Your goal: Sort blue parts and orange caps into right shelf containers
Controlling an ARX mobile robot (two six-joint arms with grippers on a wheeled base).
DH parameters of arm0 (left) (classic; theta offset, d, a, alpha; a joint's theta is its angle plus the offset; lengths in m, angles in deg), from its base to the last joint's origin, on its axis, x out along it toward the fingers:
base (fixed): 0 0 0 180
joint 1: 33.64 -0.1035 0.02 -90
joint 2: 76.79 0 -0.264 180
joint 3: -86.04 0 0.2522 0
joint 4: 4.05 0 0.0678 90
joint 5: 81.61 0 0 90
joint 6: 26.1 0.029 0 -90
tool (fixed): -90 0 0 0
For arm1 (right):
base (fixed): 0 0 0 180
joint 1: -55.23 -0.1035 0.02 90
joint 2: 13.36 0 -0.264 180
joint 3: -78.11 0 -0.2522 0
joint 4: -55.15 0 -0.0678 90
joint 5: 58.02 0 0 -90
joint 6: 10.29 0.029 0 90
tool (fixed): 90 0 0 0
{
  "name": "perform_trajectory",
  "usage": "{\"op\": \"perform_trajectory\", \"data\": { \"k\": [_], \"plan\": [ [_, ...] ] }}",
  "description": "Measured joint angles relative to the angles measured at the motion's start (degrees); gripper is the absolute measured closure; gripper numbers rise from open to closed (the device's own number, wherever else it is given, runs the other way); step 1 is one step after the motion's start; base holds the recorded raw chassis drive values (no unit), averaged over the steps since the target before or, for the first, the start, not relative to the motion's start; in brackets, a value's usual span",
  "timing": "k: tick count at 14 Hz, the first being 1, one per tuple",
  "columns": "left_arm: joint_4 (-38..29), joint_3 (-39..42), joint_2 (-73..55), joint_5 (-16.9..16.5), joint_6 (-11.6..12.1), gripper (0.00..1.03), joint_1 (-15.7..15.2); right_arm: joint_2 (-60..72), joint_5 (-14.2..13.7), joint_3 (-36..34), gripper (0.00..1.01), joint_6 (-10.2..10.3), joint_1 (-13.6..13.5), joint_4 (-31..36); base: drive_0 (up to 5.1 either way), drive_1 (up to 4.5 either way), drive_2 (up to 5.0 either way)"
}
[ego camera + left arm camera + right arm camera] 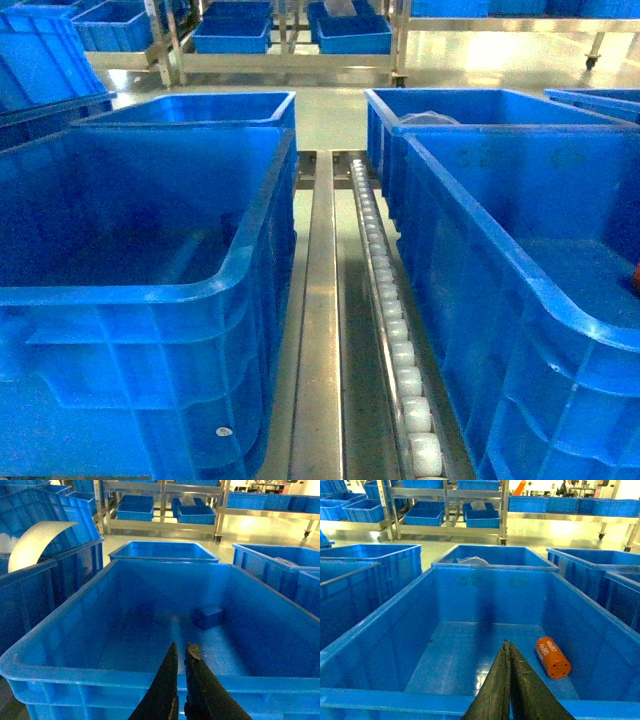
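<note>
In the right wrist view an orange cap (552, 657) with white numbers lies on its side on the floor of a large blue container (395, 697). My right gripper (508, 644) is shut and empty, above the container's near rim and left of the cap. In the left wrist view a small blue part (209, 617) rests on the floor of another large blue crate (100, 677). My left gripper (181, 647) is shut with nothing in it, over that crate's near rim. The head view shows both crates, left (130, 295) and right (470, 300), but neither gripper.
A metal rail with white rollers (385, 280) runs between the two crates. Behind them stand two more blue crates (200, 108), the right one holding a white object (428, 117). Metal racks with smaller blue bins (290, 40) line the back. A curved white sheet (35, 542) is at left.
</note>
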Motion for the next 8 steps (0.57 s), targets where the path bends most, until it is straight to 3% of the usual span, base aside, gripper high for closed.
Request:
{"op": "perform_trajectory", "data": {
  "k": [8],
  "plan": [
    [15.6, 0.0, 16.7, 0.0, 0.0, 1.01, 0.0, -15.3, 0.0, 0.0, 0.99, 0.0, 0.0, -14.8, 0.0, 0.00, 0.0]
  ]
}}
